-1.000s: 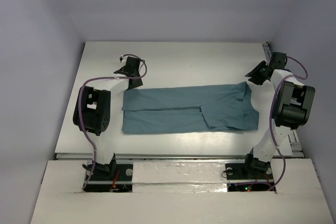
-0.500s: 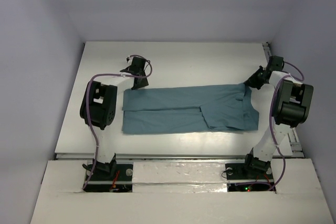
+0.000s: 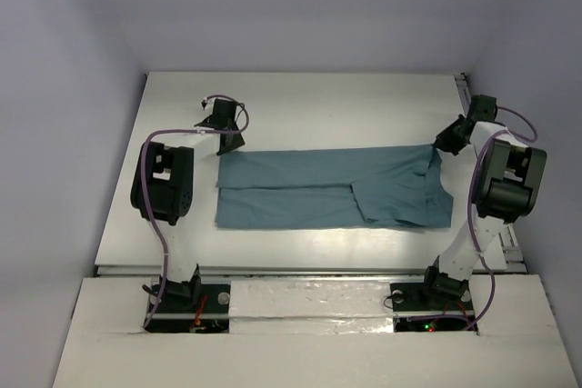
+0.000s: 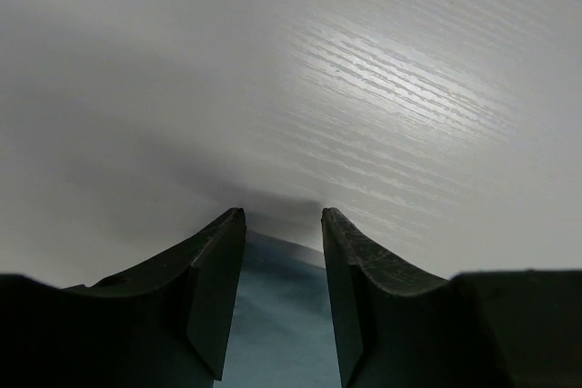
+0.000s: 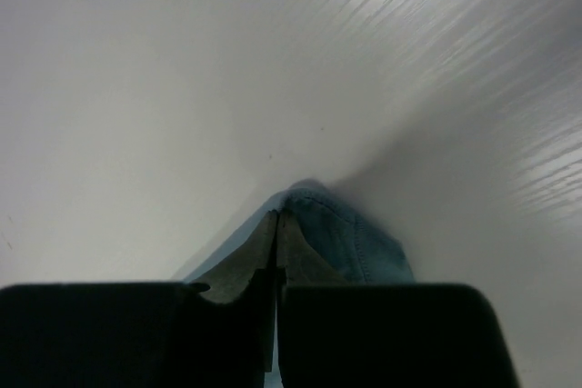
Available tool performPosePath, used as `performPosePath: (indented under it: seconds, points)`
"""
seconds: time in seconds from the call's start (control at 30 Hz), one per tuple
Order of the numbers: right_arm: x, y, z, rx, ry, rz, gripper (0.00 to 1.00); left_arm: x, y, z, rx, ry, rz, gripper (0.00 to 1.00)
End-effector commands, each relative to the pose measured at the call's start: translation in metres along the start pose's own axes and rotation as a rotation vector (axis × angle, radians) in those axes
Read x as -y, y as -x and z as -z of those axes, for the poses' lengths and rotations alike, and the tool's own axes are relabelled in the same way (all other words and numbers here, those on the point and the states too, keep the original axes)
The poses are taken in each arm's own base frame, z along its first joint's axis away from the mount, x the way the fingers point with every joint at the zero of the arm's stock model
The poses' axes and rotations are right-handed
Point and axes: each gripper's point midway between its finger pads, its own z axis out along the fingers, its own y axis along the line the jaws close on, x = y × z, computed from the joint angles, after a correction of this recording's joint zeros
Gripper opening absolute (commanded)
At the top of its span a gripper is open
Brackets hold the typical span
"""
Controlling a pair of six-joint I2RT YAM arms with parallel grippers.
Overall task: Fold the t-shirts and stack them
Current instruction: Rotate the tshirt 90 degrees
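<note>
Pinches t-shirt by upper-right edge with right hand; holds left hand spread at upper-left corner, farther left than before; leaves cloth flat mid-frame on surface, nudged right.

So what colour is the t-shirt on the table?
Plain dusty teal all over, with no print. The t-shirt shows best in the top external view.

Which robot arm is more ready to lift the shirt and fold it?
Right. The right hand is shut on the t-shirt corner; the left hand is open, cloth just lying between its fingers.
</note>
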Motion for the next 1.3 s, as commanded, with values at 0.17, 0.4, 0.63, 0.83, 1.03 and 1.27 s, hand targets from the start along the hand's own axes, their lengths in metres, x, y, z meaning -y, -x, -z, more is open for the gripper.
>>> performPosePath:
  seconds: [0.17,0.4,0.63,0.83,1.03,1.27]
  points:
    - [-0.021,0.043,0.036,0.123,0.059,0.004,0.55,-0.005,0.006,0.021,-0.006,0.002,0.010,0.38]
    - [-0.039,-0.010,0.090,0.130,0.129,0.064,0.38,0.011,0.053,0.062,0.098,-0.063,-0.019,0.39]
    - [-0.075,-0.157,0.097,-0.097,0.202,0.284,0.00,0.038,0.036,0.123,0.142,-0.209,-0.071,0.32]
    - [-0.079,-0.171,0.061,-0.140,0.185,0.271,0.00,0.067,0.037,0.192,0.222,-0.332,-0.107,0.28]
    - [-0.089,-0.177,0.024,-0.186,0.133,0.291,0.00,0.070,0.043,0.234,0.262,-0.397,-0.080,0.28]
    - [-0.142,-0.211,-0.037,-0.307,0.150,0.294,0.00,0.058,0.056,0.264,0.302,-0.386,-0.050,0.28]
